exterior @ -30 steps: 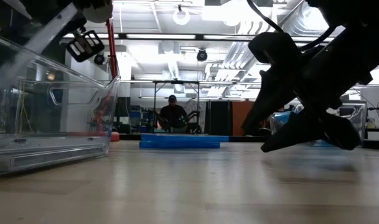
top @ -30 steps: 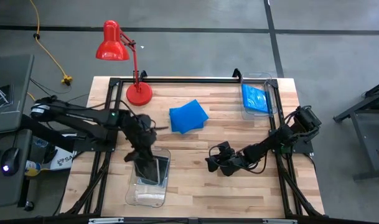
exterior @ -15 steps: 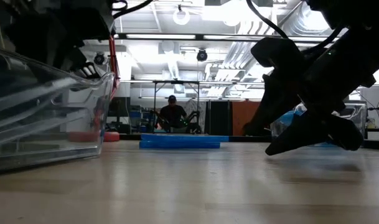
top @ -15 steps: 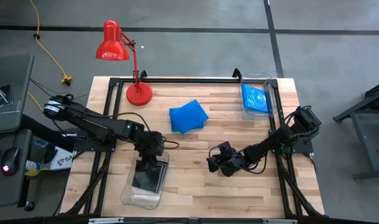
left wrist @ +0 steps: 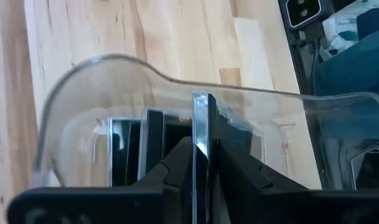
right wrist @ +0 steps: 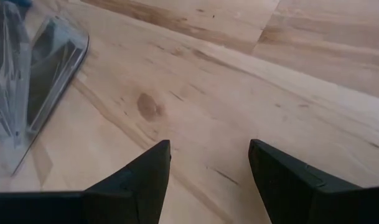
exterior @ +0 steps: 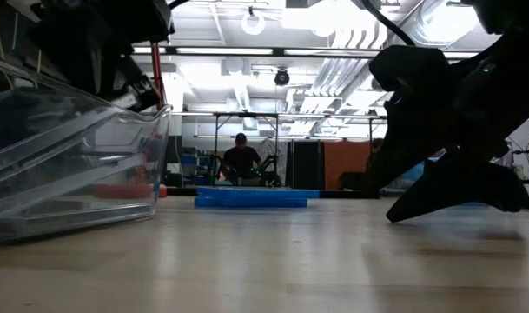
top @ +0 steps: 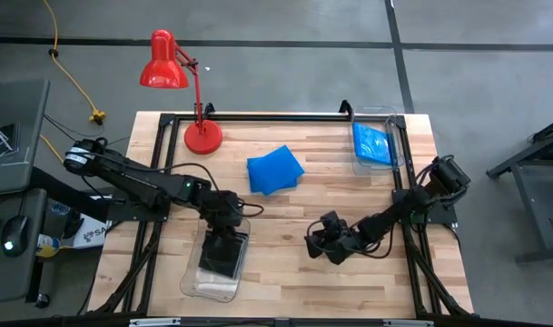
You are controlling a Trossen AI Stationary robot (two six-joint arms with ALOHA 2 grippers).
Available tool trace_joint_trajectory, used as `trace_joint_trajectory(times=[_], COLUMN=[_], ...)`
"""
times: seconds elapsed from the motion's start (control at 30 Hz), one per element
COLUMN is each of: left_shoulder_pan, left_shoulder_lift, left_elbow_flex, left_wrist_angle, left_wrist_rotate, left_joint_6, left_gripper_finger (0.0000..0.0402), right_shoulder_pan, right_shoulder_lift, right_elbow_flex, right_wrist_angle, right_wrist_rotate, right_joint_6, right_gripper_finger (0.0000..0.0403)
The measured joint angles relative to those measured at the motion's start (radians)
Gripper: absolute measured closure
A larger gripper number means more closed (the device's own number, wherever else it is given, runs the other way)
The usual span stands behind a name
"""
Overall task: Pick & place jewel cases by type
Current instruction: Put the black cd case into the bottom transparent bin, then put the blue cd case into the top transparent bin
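Pinching a dark case (left wrist: 202, 134) on edge, the left gripper (left wrist: 201, 163) is seen inside the clear bin (top: 196, 284) in its wrist view; another dark case (left wrist: 153, 143) stands beside. Blue cases (top: 275, 169) are stacked mid-table, another (top: 373, 143) lies in the far bin (top: 391, 115). Right gripper (right wrist: 206, 165) is spread, empty, above the table (right wrist: 251, 99).

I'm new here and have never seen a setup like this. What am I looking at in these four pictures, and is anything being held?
Two dark robot arms work at a wooden table. One camera looks down from above, one sits at table height, and one rides on each wrist. The left gripper is over a clear bin and grips a dark jewel case on edge inside it. The right gripper waits open, low over bare wood. A stack of blue jewel cases lies mid-table, more sit in a second bin, and a red lamp stands at the back.
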Motion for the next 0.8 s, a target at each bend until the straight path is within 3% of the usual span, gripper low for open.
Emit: trace_joint_trajectory(times=[0.47, 0.8], left_shoulder_pan=[0.0, 0.0], left_shoulder_lift=[0.001, 0.0], left_elbow_flex=[0.041, 0.041], left_wrist_angle=[-0.056, -0.062], left_wrist_rotate=[0.017, 0.051], left_joint_6=[-0.006, -0.04], left_gripper_finger=[0.0245, 0.0218], right_shoulder_pan=[0.025, 0.025], right_shoulder_lift=[0.0, 0.0], right_elbow_flex=[0.0, 0.0], right_wrist_angle=[-0.003, -0.003], right_wrist_rotate=[0.016, 0.014], right_joint_6=[-0.004, -0.026], right_gripper_finger=[0.0192, 0.0192])
